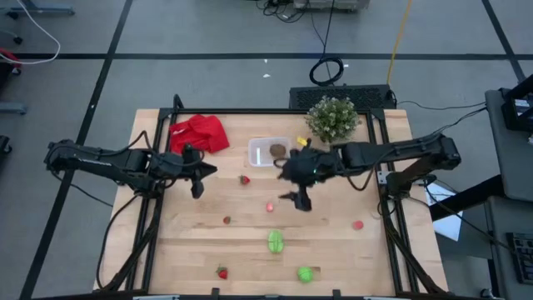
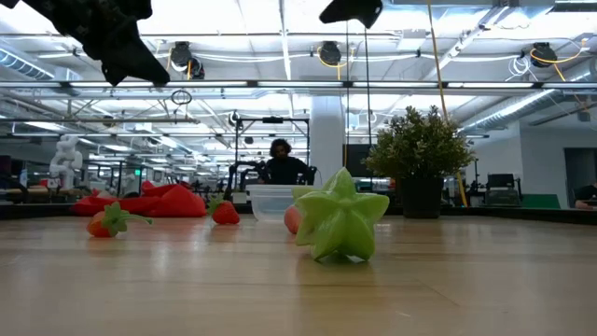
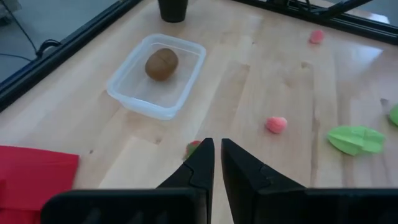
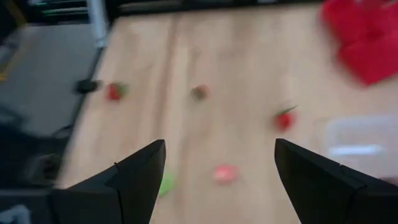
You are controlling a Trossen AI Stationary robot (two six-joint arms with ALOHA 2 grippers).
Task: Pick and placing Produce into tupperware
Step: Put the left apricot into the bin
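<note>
The clear tupperware (image 1: 265, 152) sits at the table's far middle with the brown oval (image 3: 161, 63) inside it. Red strawberry pieces (image 1: 245, 179), (image 1: 226, 220), (image 1: 221, 272), a pink piece (image 1: 271, 207) and another red piece (image 1: 357, 224) lie loose on the wood. A green star-shaped piece (image 1: 276, 242) and a round green piece (image 1: 306, 273) rest nearer the front edge. My right gripper (image 1: 296, 201) hangs open above the table, just right of the pink piece, holding nothing. My left gripper (image 1: 197, 181) is shut and empty, left of the tupperware.
A red cloth (image 1: 200, 133) lies at the far left corner. A bushy potted plant (image 1: 332, 117) stands at the far edge, right of the tupperware. Black frame rails run along the table's left and right sides. Bare wood lies between the scattered pieces.
</note>
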